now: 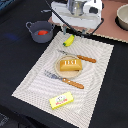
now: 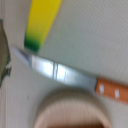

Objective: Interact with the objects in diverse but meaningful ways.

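At the exterior view's left, far on the desk [image 1: 15, 65], a grey-blue pot [image 1: 39, 31] holds the red tomato [image 1: 42, 32]. Right of it the banana [image 1: 69, 40] lies slanted at the placemat's [image 1: 30, 75] far edge, just beneath the gripper [image 1: 75, 27]. The knife [image 2: 65, 75] lies crosswise past its green tip. The fingers are spread and hold nothing.
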